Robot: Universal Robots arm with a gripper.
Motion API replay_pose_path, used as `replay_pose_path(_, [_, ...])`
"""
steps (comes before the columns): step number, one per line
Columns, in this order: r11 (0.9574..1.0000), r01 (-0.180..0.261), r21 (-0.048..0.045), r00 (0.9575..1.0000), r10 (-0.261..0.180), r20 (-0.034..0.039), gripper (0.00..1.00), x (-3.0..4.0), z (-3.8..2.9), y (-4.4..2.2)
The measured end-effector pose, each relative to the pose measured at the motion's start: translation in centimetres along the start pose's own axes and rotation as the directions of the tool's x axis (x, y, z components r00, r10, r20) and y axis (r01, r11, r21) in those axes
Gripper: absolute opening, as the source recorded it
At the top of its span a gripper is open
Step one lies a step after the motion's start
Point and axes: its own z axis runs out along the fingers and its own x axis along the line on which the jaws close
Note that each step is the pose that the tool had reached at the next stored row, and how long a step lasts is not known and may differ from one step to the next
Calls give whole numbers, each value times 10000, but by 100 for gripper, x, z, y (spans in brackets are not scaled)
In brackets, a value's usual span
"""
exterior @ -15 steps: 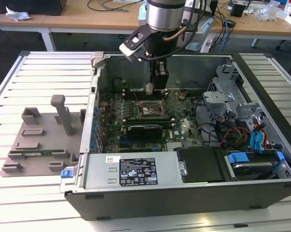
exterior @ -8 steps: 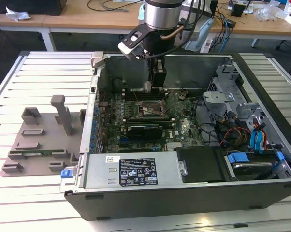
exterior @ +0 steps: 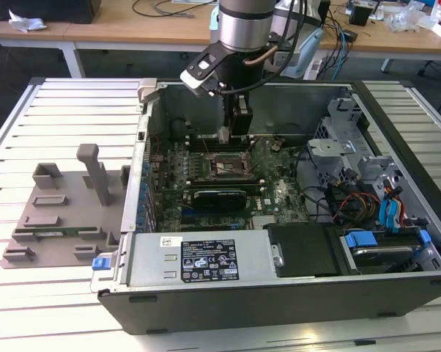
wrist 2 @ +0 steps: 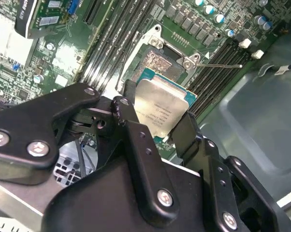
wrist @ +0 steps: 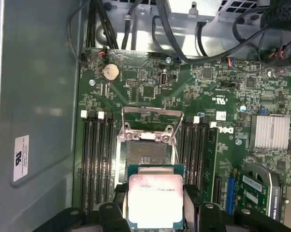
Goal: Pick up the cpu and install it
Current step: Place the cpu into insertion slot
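While it's gripped by two opposite edges between the black fingers of the gripper, the cpu is held inside the open computer case, over the green motherboard and right at the near edge of the socket, not seated in it. A shiny silver-grey metal top is seen on it, framed by a thin green border. The socket's metal frame is flipped up and the contact field is left bare, with a thin lever swung out sideways in the second wrist view. Dark memory slots are lined up on both sides of the socket, pretty tight to the fingers. Further off, a coin battery, a ribbed heatsink and a bundle of black cables can be made out. In the exterior view, a long black card is sat near the socket and a grey tray is parked outside the case.
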Motion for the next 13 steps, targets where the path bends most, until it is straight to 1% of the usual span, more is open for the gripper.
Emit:
replay_pose_path(7, [10000,0,0,10000,0,0,55,10,67,2])
replay_pose_path(11, [10000,0,1,10000,0,0,55,15,141,3])
replay_pose_path(13, [10000,-1,0,10000,1,0,55,17,163,3])
